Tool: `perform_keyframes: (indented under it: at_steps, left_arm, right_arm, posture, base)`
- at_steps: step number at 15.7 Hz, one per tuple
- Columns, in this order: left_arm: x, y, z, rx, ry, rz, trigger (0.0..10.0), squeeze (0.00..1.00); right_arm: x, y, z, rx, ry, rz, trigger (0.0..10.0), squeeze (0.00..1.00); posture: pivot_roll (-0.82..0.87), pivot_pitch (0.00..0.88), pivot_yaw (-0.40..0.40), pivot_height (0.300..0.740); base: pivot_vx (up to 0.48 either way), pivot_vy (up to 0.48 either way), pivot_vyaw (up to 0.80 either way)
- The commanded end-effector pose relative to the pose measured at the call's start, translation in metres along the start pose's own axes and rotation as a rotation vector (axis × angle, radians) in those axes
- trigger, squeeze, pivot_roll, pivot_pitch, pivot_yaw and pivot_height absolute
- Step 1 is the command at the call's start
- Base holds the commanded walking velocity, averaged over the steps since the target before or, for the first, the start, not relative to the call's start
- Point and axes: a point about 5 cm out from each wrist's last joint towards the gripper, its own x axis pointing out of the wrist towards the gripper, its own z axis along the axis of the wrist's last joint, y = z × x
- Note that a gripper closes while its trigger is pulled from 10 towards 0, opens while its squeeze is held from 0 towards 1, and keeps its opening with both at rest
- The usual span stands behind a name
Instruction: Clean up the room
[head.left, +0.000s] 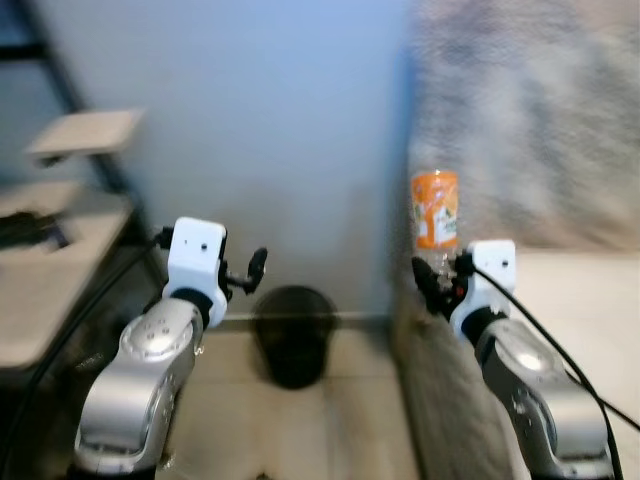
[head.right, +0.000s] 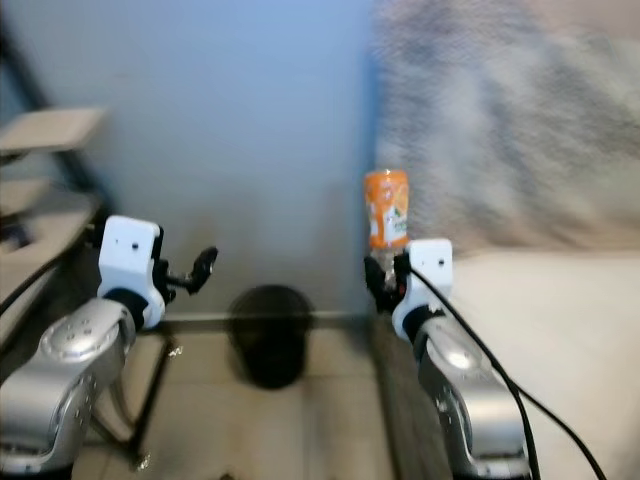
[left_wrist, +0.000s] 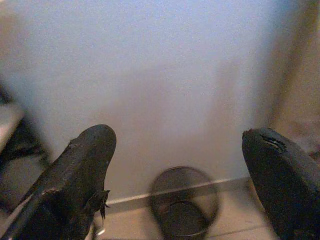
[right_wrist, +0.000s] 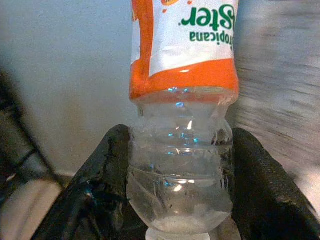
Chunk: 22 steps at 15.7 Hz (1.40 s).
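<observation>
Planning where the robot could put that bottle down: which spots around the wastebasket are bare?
Bare tiled floor lies in front of the black mesh wastebasket, between it and the grey bed side. The pale bed top is open. It is crowded toward the shelving and cables. The right gripper holds the bottle; the left gripper is open.

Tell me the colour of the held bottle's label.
Orange and white with green lettering on the bottle; right wrist view.
</observation>
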Motion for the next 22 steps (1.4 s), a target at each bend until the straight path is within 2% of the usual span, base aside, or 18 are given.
perform_keyframes:
  at_steps: [1, 3, 5, 9, 12, 14, 17, 20, 22]
  left_arm:
    - [-0.001, 0.004, 0.001, 0.005, -0.001, 0.013, 10.0, 0.0]
    - [-0.002, 0.003, -0.001, 0.01, 0.007, 0.009, 10.0, 0.0]
    - [-0.002, 0.001, -0.002, 0.017, 0.014, -0.001, 10.0, 0.0]
    - [0.0, 0.0, -0.003, 0.043, 0.022, -0.023, 10.0, 0.0]
    - [0.001, -0.002, -0.004, 0.05, 0.026, -0.033, 10.0, 0.0]
    - [0.0, -0.002, -0.005, 0.051, 0.028, -0.036, 10.0, 0.0]
    - [-0.001, -0.002, -0.006, 0.051, 0.032, -0.035, 10.0, 0.0]
    - [-0.003, -0.003, -0.01, 0.046, 0.046, -0.05, 10.0, 0.0]
    - [-0.008, -0.013, -0.02, 0.038, 0.116, -0.159, 10.0, 0.0]
  right_arm:
    - [0.002, 0.008, 0.003, -0.01, -0.007, 0.041, 10.0, 0.0]
    - [0.003, 0.008, 0.001, -0.008, 0.001, 0.049, 10.0, 0.0]
    - [0.004, 0.005, -0.002, 0.04, 0.011, 0.032, 10.0, 0.0]
    - [0.005, 0.001, -0.005, 0.021, 0.037, 0.017, 10.0, 0.0]
    - [0.004, -0.002, -0.01, 0.009, 0.062, -0.001, 10.0, 0.0]
    - [0.003, -0.002, -0.01, 0.005, 0.059, 0.012, 10.0, 0.0]
    - [0.003, 0.003, -0.015, -0.026, 0.093, 0.066, 10.0, 0.0]
    - [0.003, -0.001, -0.019, -0.073, 0.133, 0.076, 10.0, 0.0]
    - [0.004, -0.007, -0.024, -0.138, 0.193, 0.099, 10.0, 0.0]
  posture:
    - [0.05, 0.0, 0.024, 0.74]
    - [0.05, 0.0, 0.022, 0.74]
    - [0.05, 0.0, 0.021, 0.74]
    - [0.05, 0.0, 0.027, 0.74]
    - [0.05, 0.0, 0.03, 0.74]
    - [0.05, 0.0, 0.029, 0.74]
    - [0.05, 0.0, 0.018, 0.74]
    - [0.06, 0.0, 0.012, 0.74]
    - [0.06, 0.0, 0.009, 0.74]
  base:
    - [0.386, 0.0, 0.8]
    - [0.386, 0.0, 0.8]
    - [0.386, 0.0, 0.0]
    - [0.385, 0.0, 0.0]
    - [0.386, 0.0, -0.69]
    - [0.386, 0.0, 0.0]
    - [0.382, 0.0, 0.0]
    - [0.322, 0.0, 0.0]
    - [0.0, 0.0, 0.0]
